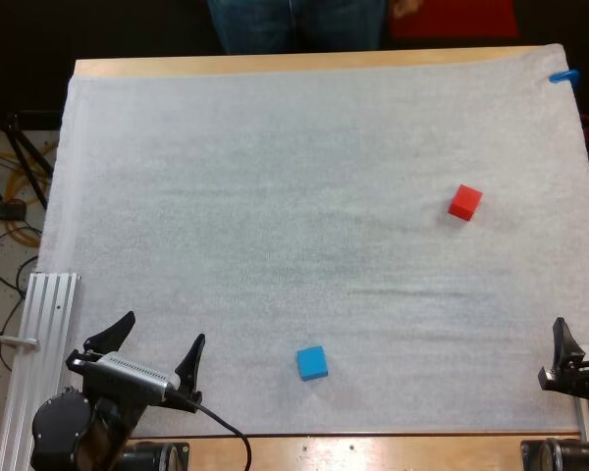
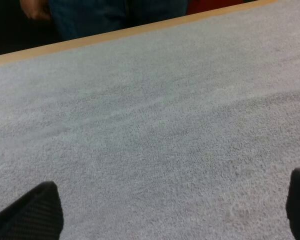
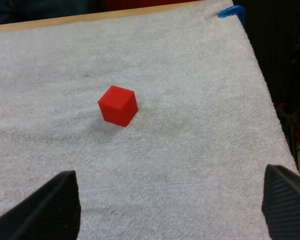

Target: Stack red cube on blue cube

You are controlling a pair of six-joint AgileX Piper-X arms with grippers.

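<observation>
Right wrist view: red cube [image 3: 118,105] well ahead of wide right jaws; left jaws wide too

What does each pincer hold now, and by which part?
Nothing is held. The left pincer and the right pincer are both open; the red cube and the blue cube lie free on the mat.

A person [image 1: 299,25] stands beyond the white mat [image 1: 275,196] covering the table [image 1: 373,453].
</observation>
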